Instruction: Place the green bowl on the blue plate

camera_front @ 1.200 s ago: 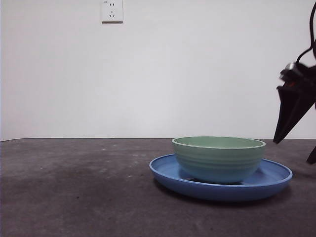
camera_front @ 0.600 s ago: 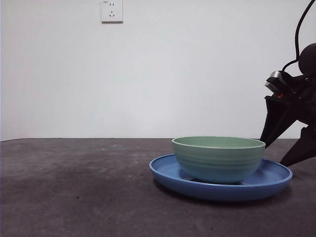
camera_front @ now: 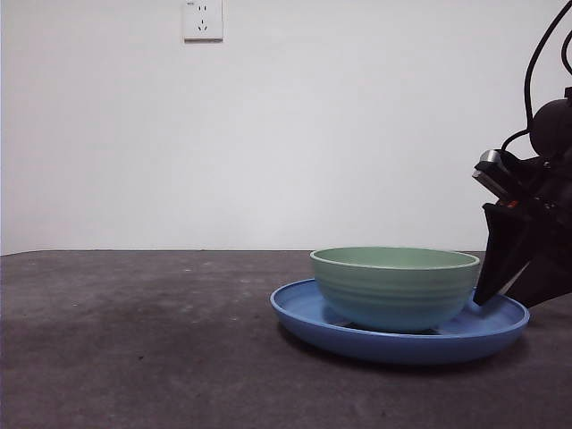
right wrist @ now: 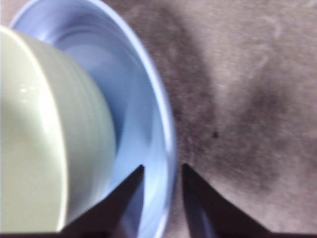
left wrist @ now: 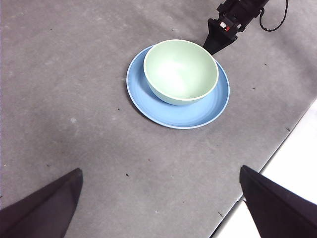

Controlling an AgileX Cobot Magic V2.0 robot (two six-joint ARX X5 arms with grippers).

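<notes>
The green bowl stands upright in the blue plate on the dark table, right of centre. My right gripper is low at the plate's right rim. In the right wrist view its jaws stand a narrow gap apart, one inside and one outside the plate's rim, beside the bowl. My left gripper is open wide and empty, high above the table, looking down on the bowl, the plate and the right gripper.
A white wall socket is high on the back wall. The table's edge runs near the plate, with white floor beyond it. Grey table surface stretches to the left of the plate.
My right gripper has come down and leftward to the plate's rim, and its jaws have drawn closer together. The bowl and the plate have not moved.
</notes>
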